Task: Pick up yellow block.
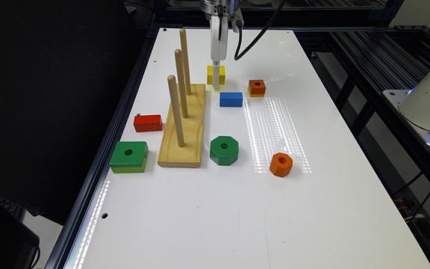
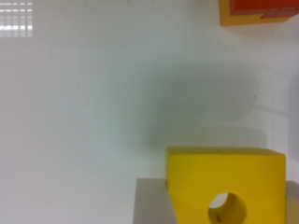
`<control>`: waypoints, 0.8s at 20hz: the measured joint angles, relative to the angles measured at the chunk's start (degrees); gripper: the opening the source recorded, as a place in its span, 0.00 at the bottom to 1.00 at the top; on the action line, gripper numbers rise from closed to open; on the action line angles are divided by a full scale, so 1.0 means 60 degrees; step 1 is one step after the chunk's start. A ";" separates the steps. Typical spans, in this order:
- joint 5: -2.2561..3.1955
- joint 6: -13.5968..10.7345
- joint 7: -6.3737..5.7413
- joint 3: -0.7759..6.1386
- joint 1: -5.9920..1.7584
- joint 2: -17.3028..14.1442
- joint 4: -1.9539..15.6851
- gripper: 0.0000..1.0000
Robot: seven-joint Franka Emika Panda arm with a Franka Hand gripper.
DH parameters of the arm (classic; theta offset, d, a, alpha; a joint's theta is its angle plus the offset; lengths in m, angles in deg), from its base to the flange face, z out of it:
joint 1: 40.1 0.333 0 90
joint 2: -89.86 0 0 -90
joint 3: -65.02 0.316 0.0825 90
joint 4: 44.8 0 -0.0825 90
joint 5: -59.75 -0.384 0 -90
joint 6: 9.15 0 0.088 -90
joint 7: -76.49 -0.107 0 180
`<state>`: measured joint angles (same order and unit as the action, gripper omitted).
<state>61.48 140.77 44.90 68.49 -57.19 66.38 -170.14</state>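
Observation:
The yellow block [image 1: 210, 74] is a small all-yellow square with a round hole. It sits at the far middle of the white table, just past the blue block [image 1: 231, 99]. My gripper [image 1: 216, 80] comes straight down onto it. In the wrist view the yellow block [image 2: 224, 179] fills the space between my gripper's [image 2: 224, 191] two grey fingers [image 2: 149, 203], and both fingers press against its sides. The gripper is shut on the block. I cannot tell whether the block still rests on the table.
A wooden base with three upright pegs [image 1: 185, 123] stands close on the exterior view's left of the gripper. An orange-topped block [image 1: 256, 87] lies to the right. A red block [image 1: 147, 123], green square [image 1: 129, 156], green octagon [image 1: 224, 150] and orange nut [image 1: 281, 164] lie nearer.

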 joint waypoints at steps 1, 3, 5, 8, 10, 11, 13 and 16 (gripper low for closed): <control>0.0000 0.0000 0.0000 0.0000 0.0000 -0.0004 -0.0005 0.00; 0.0000 0.0000 0.0000 0.0000 0.0000 -0.0003 -0.0015 0.00; 0.0000 0.0000 0.0000 0.0000 0.0000 -0.0001 -0.0018 0.00; 0.0000 -0.0027 0.0000 0.0001 0.0000 0.0076 -0.0018 0.00; -0.0002 -0.0157 0.0000 0.0005 0.0000 0.0234 -0.0018 0.00; -0.0005 -0.0269 0.0000 0.0008 0.0000 0.0346 -0.0019 0.00; -0.0009 -0.0489 0.0000 0.0013 0.0000 0.0549 -0.0025 0.00; -0.0011 -0.0560 0.0000 0.0016 0.0000 0.0620 -0.0043 0.00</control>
<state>61.41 137.41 44.90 68.58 -57.19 70.10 -170.40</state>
